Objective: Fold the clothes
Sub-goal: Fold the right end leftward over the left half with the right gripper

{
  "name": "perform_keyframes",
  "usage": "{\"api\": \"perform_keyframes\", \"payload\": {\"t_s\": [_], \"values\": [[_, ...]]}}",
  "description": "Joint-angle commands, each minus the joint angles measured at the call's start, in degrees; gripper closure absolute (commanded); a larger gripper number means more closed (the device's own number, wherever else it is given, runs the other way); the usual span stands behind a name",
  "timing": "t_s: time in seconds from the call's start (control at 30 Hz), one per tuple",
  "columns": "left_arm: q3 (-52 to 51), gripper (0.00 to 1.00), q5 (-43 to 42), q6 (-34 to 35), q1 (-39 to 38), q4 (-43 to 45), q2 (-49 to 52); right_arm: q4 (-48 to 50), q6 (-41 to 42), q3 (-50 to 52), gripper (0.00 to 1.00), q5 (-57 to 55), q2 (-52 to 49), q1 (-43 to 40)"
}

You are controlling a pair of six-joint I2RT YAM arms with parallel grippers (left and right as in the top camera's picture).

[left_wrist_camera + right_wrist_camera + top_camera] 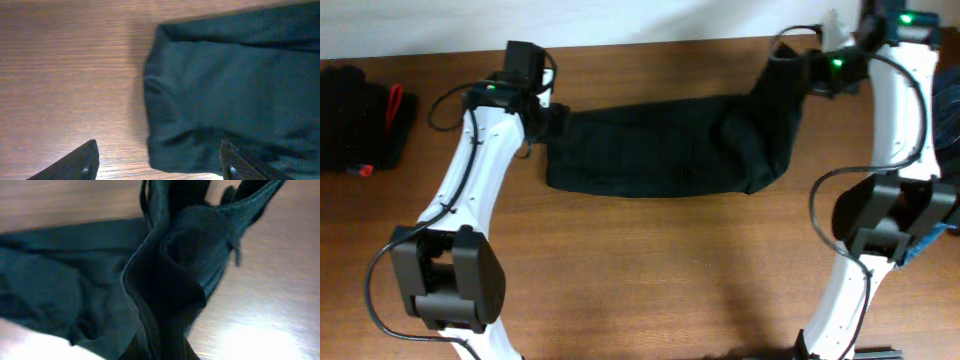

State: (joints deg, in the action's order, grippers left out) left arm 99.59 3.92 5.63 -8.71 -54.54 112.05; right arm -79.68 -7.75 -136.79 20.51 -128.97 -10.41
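Note:
The clothes [660, 145] are one long black garment lying across the middle of the wooden table. Its right end rises in a bunch towards my right gripper [800, 70] at the back right. In the right wrist view the black fabric [165, 280] gathers down into the jaws and hides the fingers, so that gripper is shut on the clothes. My left gripper [550, 125] is at the garment's left end. In the left wrist view it [160, 167] is open, one fingertip [82, 162] over bare wood and the other over the garment's [225, 90] corner.
A pile of dark folded fabric with a red item [360, 115] lies at the table's far left. Blue denim [932, 240] shows at the right edge behind the right arm. The table's back edge [650, 40] meets a pale wall.

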Motion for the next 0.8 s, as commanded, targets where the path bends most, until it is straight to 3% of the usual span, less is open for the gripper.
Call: {"api": "perform_keyframes", "payload": {"t_s": [0.0, 0.57, 0.77], "values": [[0.33, 0.23, 0.39, -0.02, 2.49, 0.31, 0.44, -0.68, -0.55, -2.05, 0.96, 1.99, 5.33, 4.57], [1.95, 0.23, -1.16, -0.04, 9.70, 0.20, 0.44, 3.69, 13.14, -2.03, 0.96, 1.75, 8.28, 27.93], [1.95, 0.22, -1.18, -0.04, 10.38, -0.22, 0.44, 7.41, 16.92, -2.03, 0.96, -5.40, 7.80, 36.04]]}}
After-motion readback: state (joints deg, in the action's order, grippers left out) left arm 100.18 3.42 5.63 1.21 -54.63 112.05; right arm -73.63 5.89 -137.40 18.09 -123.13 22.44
